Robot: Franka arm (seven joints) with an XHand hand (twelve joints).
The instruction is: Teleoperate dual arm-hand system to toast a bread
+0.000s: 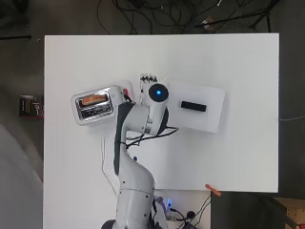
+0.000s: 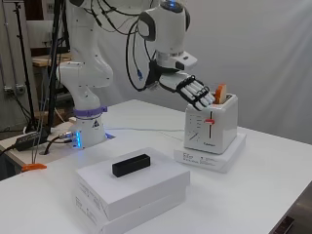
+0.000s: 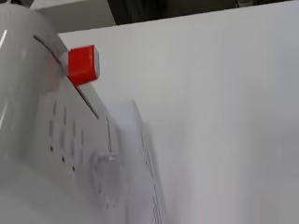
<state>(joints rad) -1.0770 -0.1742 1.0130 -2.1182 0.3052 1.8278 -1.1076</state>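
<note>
Bread point(image 2: 221, 92) sits in toaster point(image 2: 210, 127); hand point(image 2: 192, 91), fingers straight and holding nothing, hovers probably just above lever point(image 2: 209, 121). Next: press it down.

White toaster point(image 2: 210, 127), red lever point(image 2: 209, 121), golden-brown bread point(image 2: 221, 93).

The arm point(image 2: 87, 58) is glossy white with dark joint seams, black cables looped along it and a purple band near its blue-lit base. The hand point(image 2: 192, 90) is black with white finger segments.
</note>
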